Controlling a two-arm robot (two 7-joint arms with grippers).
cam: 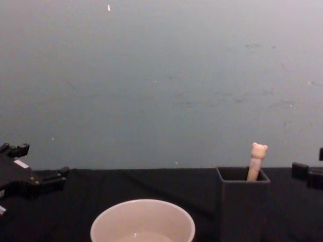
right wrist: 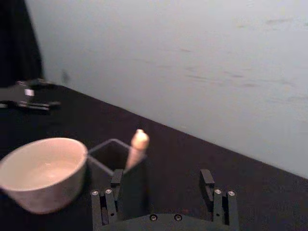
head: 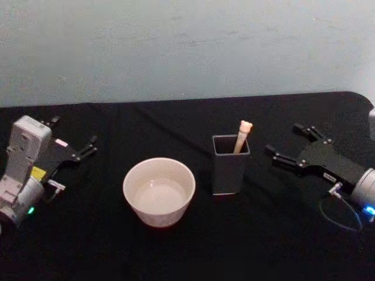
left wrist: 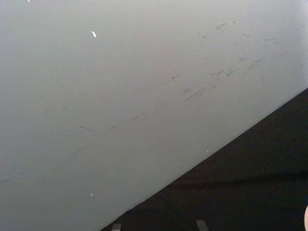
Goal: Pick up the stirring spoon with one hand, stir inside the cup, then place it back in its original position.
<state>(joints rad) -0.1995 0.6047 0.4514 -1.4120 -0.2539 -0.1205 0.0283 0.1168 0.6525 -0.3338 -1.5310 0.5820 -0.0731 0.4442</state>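
A pale grey-blue wall (head: 187, 47), faintly scuffed, stands behind a table (head: 176, 120) covered in black cloth under dim light.

Clearance around the holder and cup

The holder (head: 229, 165) stood just beside the cup (head: 159, 191), leaving a narrow gap. Bare table (head: 176, 129) lay free between the holder and the right gripper (head: 282, 137), jaws apart. The spoon (head: 242, 134) projected above the holder's mouth, unobstructed overhead. The wall (head: 176, 47) bounded the far side.
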